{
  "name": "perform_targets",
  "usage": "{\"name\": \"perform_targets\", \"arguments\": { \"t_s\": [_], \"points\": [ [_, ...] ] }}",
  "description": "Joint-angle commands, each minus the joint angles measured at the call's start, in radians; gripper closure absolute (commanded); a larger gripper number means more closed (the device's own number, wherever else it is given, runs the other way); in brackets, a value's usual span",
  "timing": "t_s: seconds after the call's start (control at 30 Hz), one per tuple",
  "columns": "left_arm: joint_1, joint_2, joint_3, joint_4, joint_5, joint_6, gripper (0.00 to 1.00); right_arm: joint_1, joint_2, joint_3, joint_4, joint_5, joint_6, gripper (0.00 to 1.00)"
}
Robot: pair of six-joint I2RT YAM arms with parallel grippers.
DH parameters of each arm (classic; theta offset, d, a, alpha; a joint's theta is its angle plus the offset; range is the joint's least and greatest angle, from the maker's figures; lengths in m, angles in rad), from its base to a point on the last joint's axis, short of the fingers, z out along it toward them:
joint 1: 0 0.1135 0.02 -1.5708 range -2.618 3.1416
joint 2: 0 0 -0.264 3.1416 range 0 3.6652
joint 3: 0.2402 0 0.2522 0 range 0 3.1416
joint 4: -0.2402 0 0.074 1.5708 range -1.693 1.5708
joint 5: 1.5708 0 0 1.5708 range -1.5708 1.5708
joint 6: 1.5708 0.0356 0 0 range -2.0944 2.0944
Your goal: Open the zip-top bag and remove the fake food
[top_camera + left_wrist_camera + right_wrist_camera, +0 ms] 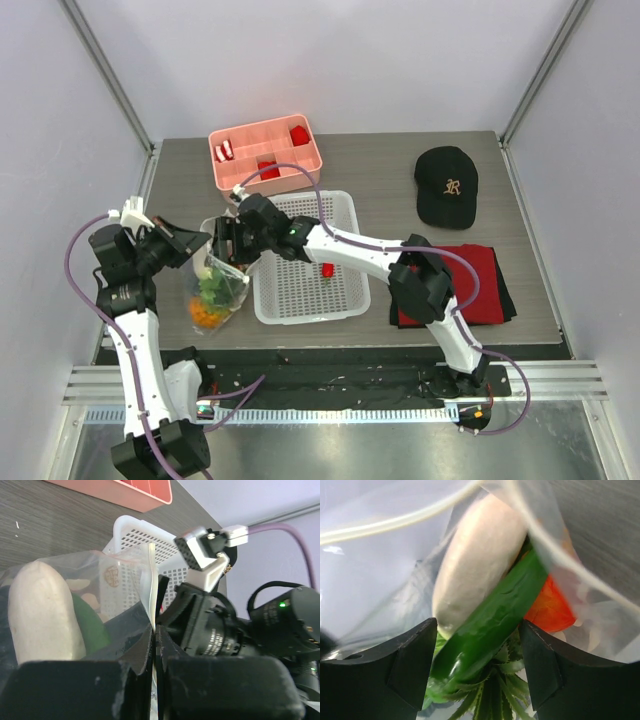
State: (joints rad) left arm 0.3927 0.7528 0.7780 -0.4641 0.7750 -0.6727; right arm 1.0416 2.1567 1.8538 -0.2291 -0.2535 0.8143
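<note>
The zip-top bag (216, 292) lies at the left of the white basket, its mouth held up and open. My left gripper (154, 636) is shut on the bag's edge strip (148, 587). My right gripper (479, 666) is open and reaches into the bag's mouth, with its jaws on either side of a green piece (495, 621). Around that piece lie a whitish piece (476, 555), an orange-red tomato (549, 606) and the pineapple's green crown (507, 692). In the top view both grippers meet at the bag's top (222, 243).
The white perforated basket (345, 215) holds one small red piece (328, 269). A pink compartment tray (264, 150) stands behind it. A black cap (447, 185) and a folded red and black cloth (478, 285) lie at the right.
</note>
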Motion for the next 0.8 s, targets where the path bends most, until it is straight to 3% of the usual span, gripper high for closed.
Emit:
{"name": "perform_targets", "arguments": {
  "t_s": [0.0,0.13,0.23,0.43,0.47,0.77],
  "points": [
    [-0.005,-0.021,0.032,0.015,0.044,0.001,1.0,0.009,-0.014,-0.057,0.131,-0.047,0.095,0.29],
    [-0.005,-0.023,0.029,0.012,0.04,0.004,1.0,0.003,-0.012,-0.059,0.137,-0.056,0.088,0.44],
    [-0.005,-0.026,0.033,-0.008,0.027,0.028,1.0,-0.011,-0.038,-0.058,0.125,-0.059,0.069,0.67],
    [-0.006,-0.036,0.027,-0.027,0.027,0.038,1.0,-0.066,-0.093,-0.033,0.047,-0.113,0.011,0.88],
    [-0.006,-0.038,0.026,-0.03,0.033,0.038,1.0,-0.072,-0.101,-0.025,0.034,-0.118,-0.024,0.96],
    [-0.006,-0.04,0.012,-0.033,0.037,0.045,1.0,-0.1,-0.133,0.074,-0.133,-0.174,-0.148,0.99]
  ]
}}
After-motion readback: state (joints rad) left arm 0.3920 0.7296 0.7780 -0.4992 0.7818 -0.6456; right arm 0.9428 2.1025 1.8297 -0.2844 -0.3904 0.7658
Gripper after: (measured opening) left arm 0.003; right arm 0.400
